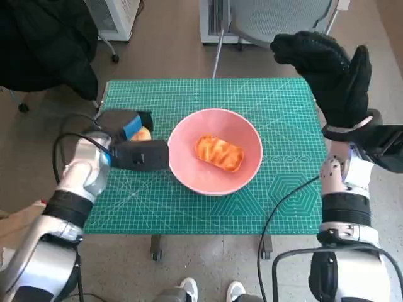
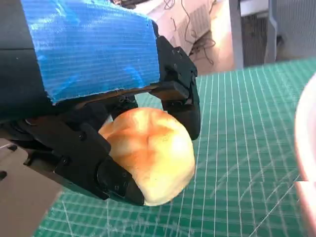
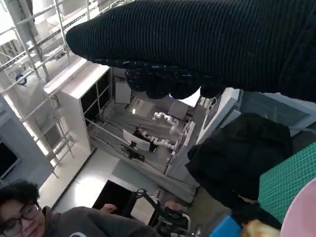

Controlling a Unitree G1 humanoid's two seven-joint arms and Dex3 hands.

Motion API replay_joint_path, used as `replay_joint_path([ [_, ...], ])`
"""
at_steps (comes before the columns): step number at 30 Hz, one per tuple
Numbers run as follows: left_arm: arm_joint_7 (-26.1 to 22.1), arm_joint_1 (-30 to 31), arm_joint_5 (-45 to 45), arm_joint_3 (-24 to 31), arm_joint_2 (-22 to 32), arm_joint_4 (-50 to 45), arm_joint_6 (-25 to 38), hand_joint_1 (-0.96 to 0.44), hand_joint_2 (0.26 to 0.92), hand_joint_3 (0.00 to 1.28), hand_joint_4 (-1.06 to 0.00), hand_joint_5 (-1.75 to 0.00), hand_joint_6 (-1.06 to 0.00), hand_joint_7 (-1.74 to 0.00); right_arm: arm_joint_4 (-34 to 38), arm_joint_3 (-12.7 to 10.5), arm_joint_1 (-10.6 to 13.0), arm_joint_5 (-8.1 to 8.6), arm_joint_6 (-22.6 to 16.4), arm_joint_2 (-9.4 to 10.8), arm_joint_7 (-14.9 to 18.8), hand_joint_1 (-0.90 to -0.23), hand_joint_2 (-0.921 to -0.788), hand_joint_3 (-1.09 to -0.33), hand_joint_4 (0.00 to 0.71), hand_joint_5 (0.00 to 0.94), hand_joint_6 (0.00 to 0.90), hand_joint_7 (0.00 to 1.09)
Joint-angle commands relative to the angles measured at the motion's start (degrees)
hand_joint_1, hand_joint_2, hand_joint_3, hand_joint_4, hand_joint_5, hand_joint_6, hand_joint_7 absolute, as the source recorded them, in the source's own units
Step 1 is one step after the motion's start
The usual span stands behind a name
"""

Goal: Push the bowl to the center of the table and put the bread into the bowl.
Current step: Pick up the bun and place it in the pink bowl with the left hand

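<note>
Head view: a pink bowl sits near the middle of a green cutting mat printed with a pale grid, which covers the small table. The bowl is round, smooth and shallow. Inside it, on the bowl's floor, lies an oblong glazed pastry with a ridged orange-brown top; its long axis runs from the bowl's far-left side toward its near-right side.

The left hand, black with blue tape across its back, is low over the mat just beside the bowl's left rim. In the left wrist view its black fingers curl around a bread roll from both sides, gripping it. The roll is rounded and dome-shaped, pale yellow at its base and golden-brown on top, with shallow creases crossing the crust; its underside is clear of the mat. In the head view only a small orange patch of the roll shows, left of the bowl, tucked under the taped hand.

The right hand, in a black knitted glove, is raised above the mat's far-right corner, well apart from the bowl, fingers loosely spread and holding nothing. The right wrist view shows the ribbed knit of the glove as a dark band, with a person and shelving beyond.
</note>
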Motion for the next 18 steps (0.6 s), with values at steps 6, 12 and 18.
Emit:
replay_joint_path([
  [6, -3.64, 5.32, -1.05, 5.84, 4.95, -18.96, 0.43, 0.0, 0.921, 0.09, -0.63, -1.21, -0.63, -1.18, 1.43, 0.07, 0.74, 0.32, 0.12, 0.38, 0.25, -0.74, -0.921, -0.881, 0.334, 0.0, 0.427, 0.01],
  [12, -4.16, 6.97, -0.9, 8.04, 6.21, -25.53, -0.74, 0.0, 0.92, 0.08, -0.65, -1.17, -0.62, -1.21, 1.48, 0.15, 0.62, 0.24, -0.03, 0.52, 0.11, -0.742, -0.921, -0.88, 0.334, 0.0, 0.428, 0.01],
  [18, -4.97, 6.94, -1.31, 9.84, 6.81, -30.22, -2.41, 0.0, 0.919, 0.05, -0.71, -1.12, -0.64, -1.18, 1.81, 0.09, 0.34, 0.28, -0.07, 0.56, 0.12, -0.743, -0.921, -0.878, 0.335, 0.001, 0.428, 0.01],
])
